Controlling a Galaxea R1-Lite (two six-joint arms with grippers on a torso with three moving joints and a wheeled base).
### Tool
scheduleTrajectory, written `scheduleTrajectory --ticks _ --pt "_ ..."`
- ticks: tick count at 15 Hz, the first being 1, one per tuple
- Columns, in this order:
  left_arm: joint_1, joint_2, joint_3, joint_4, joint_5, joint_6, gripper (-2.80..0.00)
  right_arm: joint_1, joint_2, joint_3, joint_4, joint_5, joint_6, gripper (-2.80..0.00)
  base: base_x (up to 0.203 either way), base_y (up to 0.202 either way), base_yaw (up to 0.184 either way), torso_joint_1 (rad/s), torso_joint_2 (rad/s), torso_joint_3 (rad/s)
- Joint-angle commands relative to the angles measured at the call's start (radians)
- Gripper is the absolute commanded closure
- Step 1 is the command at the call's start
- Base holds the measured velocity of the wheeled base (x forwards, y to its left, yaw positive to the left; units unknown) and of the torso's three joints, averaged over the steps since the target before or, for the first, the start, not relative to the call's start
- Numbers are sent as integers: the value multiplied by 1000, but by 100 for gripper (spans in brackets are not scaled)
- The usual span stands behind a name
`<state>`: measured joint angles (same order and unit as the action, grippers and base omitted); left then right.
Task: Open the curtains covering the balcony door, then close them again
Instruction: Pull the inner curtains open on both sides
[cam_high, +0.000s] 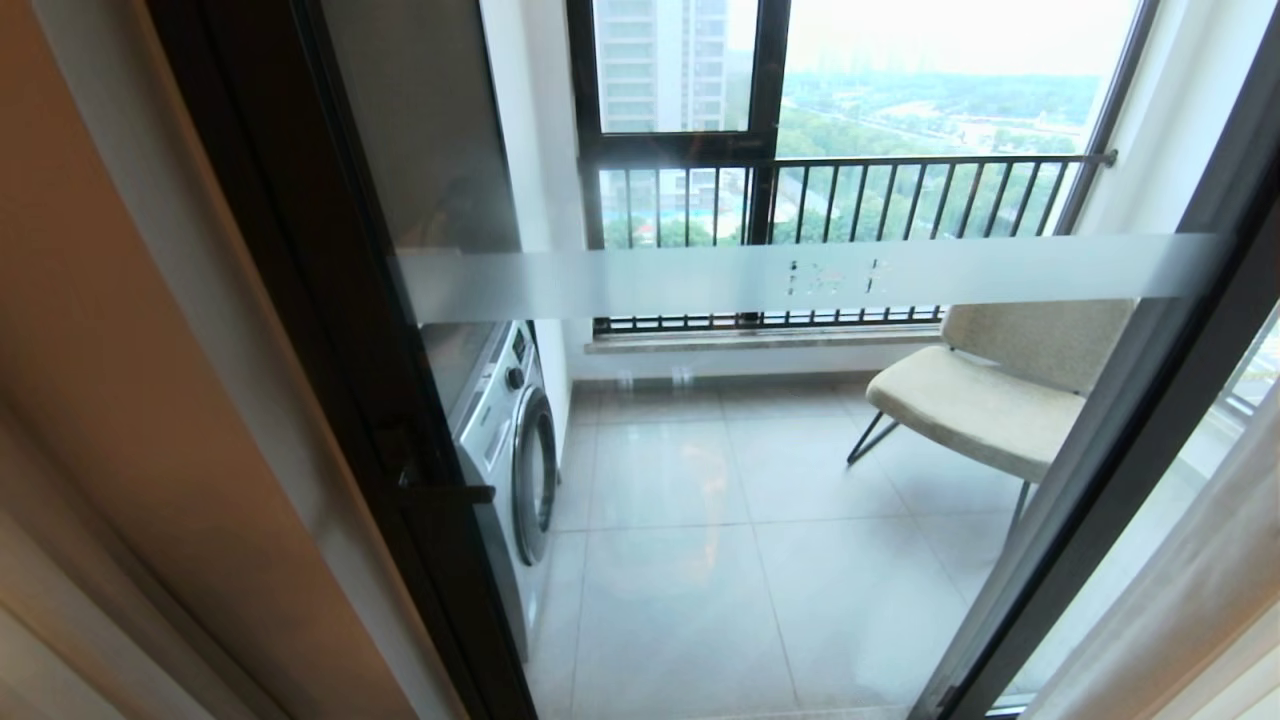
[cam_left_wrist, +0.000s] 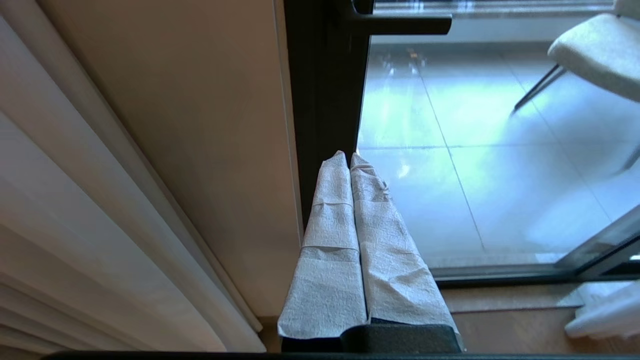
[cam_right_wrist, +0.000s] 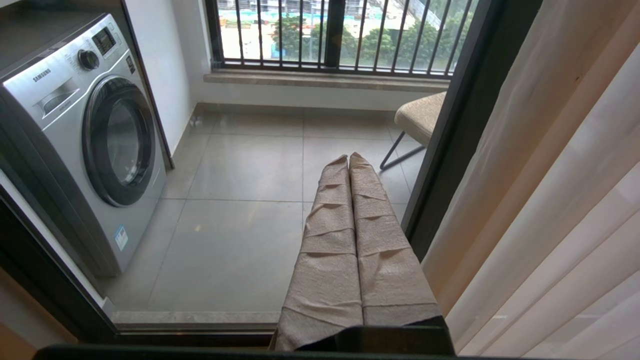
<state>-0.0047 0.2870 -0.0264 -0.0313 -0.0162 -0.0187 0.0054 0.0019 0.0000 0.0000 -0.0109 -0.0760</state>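
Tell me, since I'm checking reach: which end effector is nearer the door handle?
Left, likely. The left end effector points at the frame just below the door handle; the right end effector is by the opposite frame, beside the curtains.

The curtains (cam_high: 1190, 590) are drawn apart to both sides, pleated cream and beige folds. The balcony door (cam_high: 800, 275) stands uncovered: clear glass, dark frame, frosted band.

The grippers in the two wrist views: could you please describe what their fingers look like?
Both have two long, tapering fingers wrapped in crinkled, textured tape-like cloth with visible overlapping seams. The left gripper has fingers that look pale grey-white; the right gripper has fingers that look beige-tan. Each pair rises from a dark, black base at the wrist. No cables or markings show.
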Motion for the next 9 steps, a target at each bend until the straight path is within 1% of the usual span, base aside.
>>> scheduleTrajectory --ticks 1,3,5,9 --pt "19 -123 25 5 5 -3 0 1 0 0 0 0 -1 0 0 0 0 0 0 0" --pt "9 -225 21 37 8 -6 0 1 0 0 0 0 -1 0 0 0 0 0 0 0" --pt "5 -285 22 43 7 -4 0 1 0 0 0 0 -1 0 0 0 0 0 0 0" --pt "5 -287 25 39 7 2 0 1 0 0 0 0 -1 0 0 0 0 0 0 0"
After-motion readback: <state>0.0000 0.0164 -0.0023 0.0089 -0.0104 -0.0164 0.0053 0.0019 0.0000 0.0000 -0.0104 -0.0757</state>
